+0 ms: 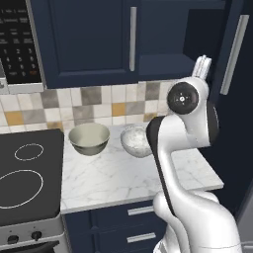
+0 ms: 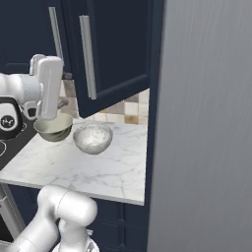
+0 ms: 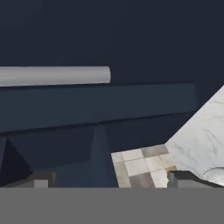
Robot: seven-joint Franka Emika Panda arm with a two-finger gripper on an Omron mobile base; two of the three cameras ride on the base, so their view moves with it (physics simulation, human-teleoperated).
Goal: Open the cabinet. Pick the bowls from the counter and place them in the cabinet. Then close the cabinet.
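Observation:
The navy wall cabinet point(image 1: 84, 44) has its left door shut. Its right door point(image 2: 115, 47) stands swung out, its long silver handle point(image 2: 88, 56) facing the room. Below, on the white marble counter point(image 1: 113, 180), sit the plain beige bowl point(image 1: 89, 138) and the marbled bowl point(image 1: 132, 141), which my arm partly hides. The same bowls, beige point(image 2: 53, 127) and marbled point(image 2: 92, 138), also show from the right. My gripper point(image 3: 113, 181) is open and empty, up by the open door's lower edge, with a handle point(image 3: 54, 75) ahead of it.
A black stovetop point(image 1: 27, 173) lies left of the counter and a black microwave point(image 1: 17, 44) hangs above it. Navy drawers point(image 1: 133, 225) run under the counter. A tall grey panel point(image 2: 206, 123) borders the counter's right end.

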